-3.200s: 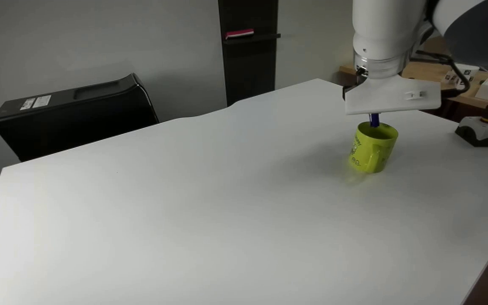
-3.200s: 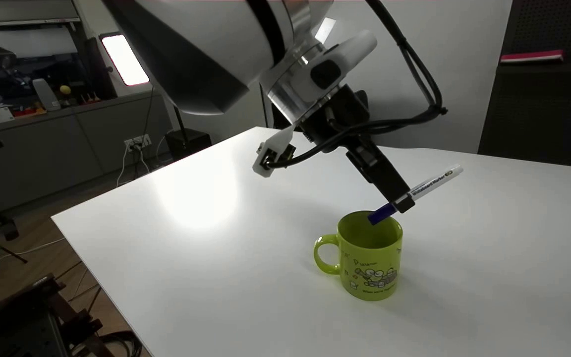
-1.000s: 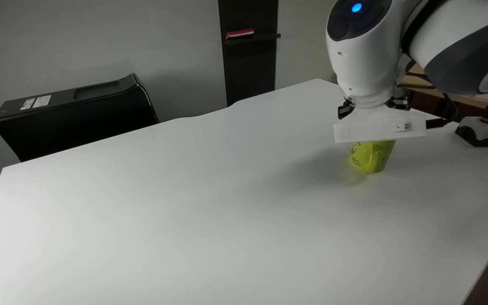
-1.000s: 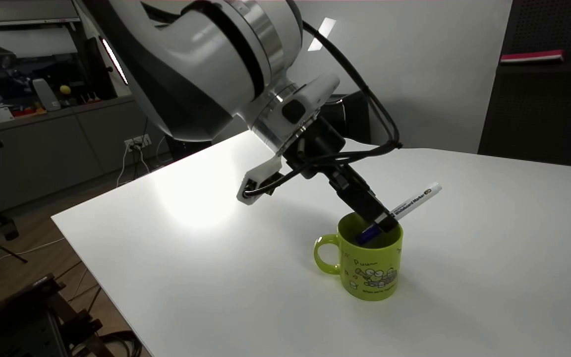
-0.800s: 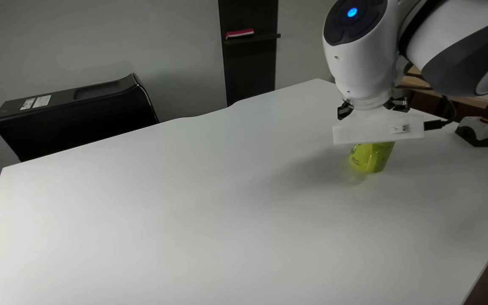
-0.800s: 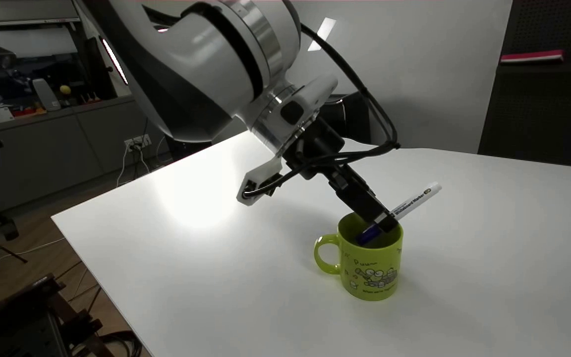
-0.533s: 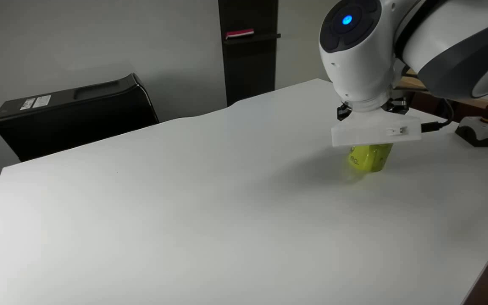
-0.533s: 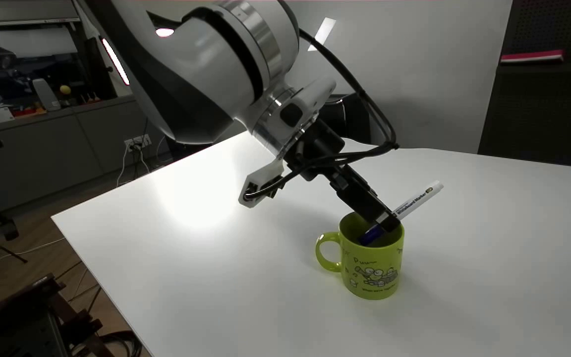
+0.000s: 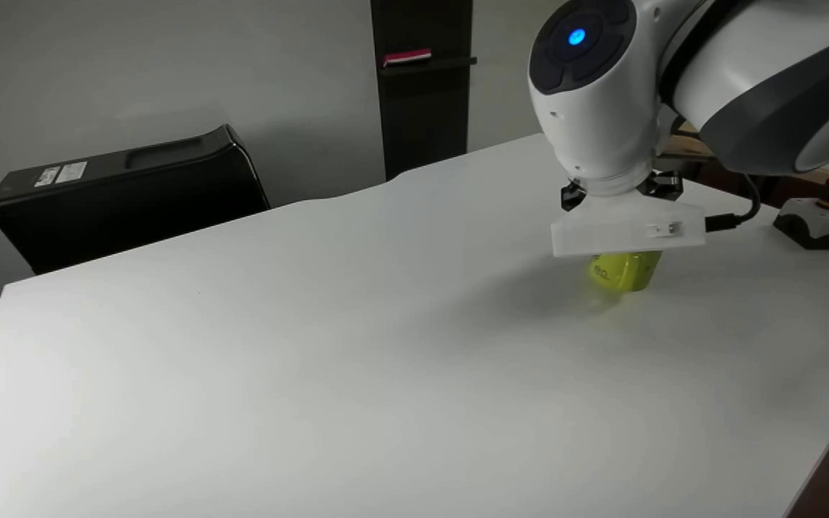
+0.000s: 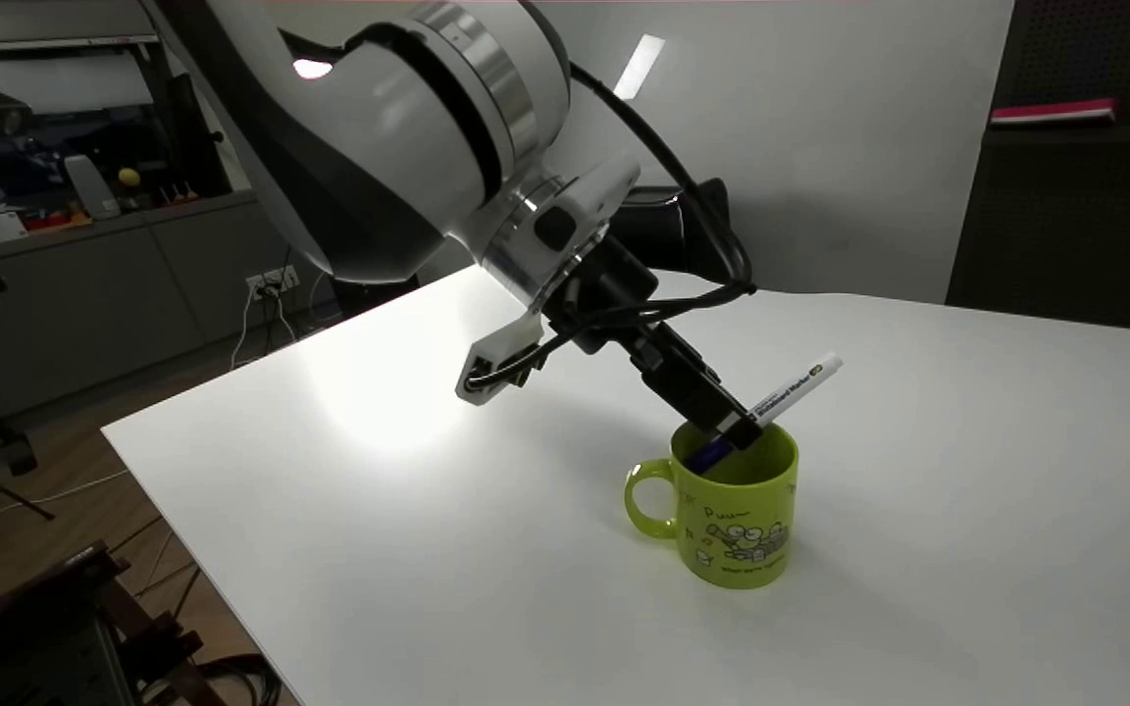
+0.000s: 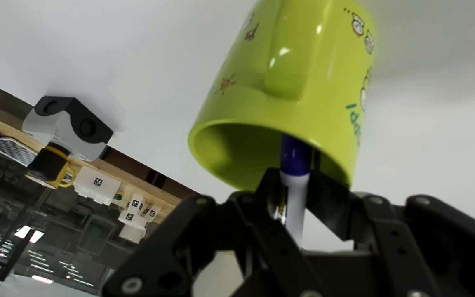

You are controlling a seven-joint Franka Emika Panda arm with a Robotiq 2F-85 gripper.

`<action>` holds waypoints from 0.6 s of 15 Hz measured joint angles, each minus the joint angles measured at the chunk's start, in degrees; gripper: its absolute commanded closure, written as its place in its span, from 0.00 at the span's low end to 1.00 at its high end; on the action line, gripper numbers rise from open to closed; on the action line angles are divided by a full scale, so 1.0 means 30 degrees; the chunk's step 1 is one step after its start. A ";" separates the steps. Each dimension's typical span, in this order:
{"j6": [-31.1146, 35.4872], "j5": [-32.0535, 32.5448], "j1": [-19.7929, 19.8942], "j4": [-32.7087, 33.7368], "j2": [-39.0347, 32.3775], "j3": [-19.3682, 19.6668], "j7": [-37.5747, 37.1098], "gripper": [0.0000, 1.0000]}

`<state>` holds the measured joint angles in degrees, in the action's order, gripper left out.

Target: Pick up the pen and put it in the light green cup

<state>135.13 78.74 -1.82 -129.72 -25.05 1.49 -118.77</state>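
Wrist view: the black fingers [image 11: 334, 206] of the gripper [image 11: 296, 177] are pinched tight around the pen [image 11: 297, 189], one on the left and one on the right of its white barrel, and the pen's blue cap dips inside the mouth of the light green cup [image 11: 291, 113]. Whether the cap touches the cup's inner wall, I cannot tell. In an exterior view the arm [image 10: 398, 137] reaches in from the left, a black cable [image 10: 742, 270] looping beside the gripper, and the pen lies aslant: cap low and to the left within the cup, white end high and to the right. The fingertips sit at the cup's mouth; contact with the rim is too close to judge. The cup stands on the white table [image 10: 526, 608], handle [image 10: 631, 498] to the left, cartoon figures on the near side. In an exterior view a white mount [image 9: 627, 230] hides the pen and all but the lower part of the cup, and a blue light [image 9: 576, 36] glows on the arm. Right of the cup sits a small grey-and-black box [image 9: 810, 214] with a black knob; past the table's far left edge is a long black case [image 9: 127, 194], and at the far side a red and white object [image 9: 407, 56] lies on a dark shelf [image 9: 443, 65]
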 measured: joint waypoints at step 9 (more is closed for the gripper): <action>-0.0055 0.0004 0.0003 0.0005 0.0058 -0.0203 0.0001 0.18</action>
<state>134.97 78.75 -1.81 -129.71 -24.87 0.88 -118.77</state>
